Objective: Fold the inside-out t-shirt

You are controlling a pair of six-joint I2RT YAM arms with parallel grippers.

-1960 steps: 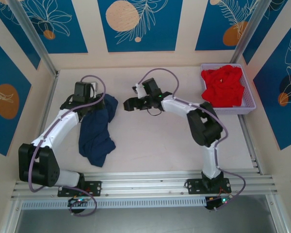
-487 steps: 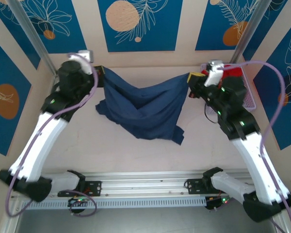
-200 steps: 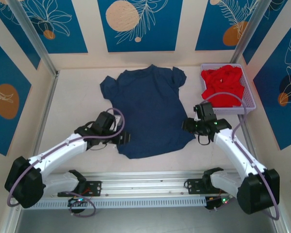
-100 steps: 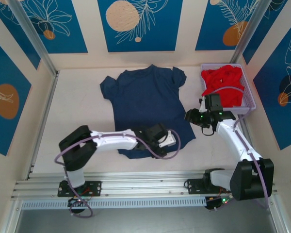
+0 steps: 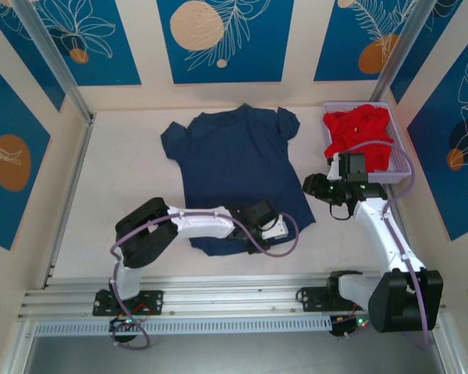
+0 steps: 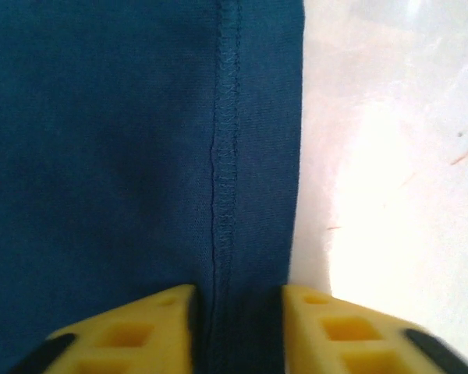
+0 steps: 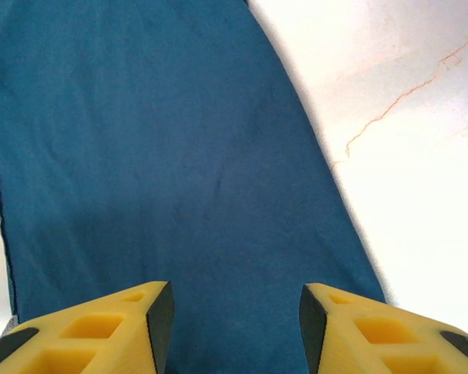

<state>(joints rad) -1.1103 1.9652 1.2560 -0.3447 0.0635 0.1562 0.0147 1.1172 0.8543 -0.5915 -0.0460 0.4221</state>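
Your left gripper [image 6: 238, 331] sits at the near hem of the inside-out t-shirt [image 5: 238, 156]. Its wrist view shows what the top view cannot: the stitched edge band [image 6: 222, 156] runs between the 2 yellow fingers [image 6: 132, 335]. The gap is narrow, and they do not pinch it yet. Your right gripper [image 7: 234, 312] stands released over the shirt's right edge, with cloth flat beneath. The shirt lies spread on the table [image 5: 117, 171], its long axis running away from the bases, neck far, hem near.
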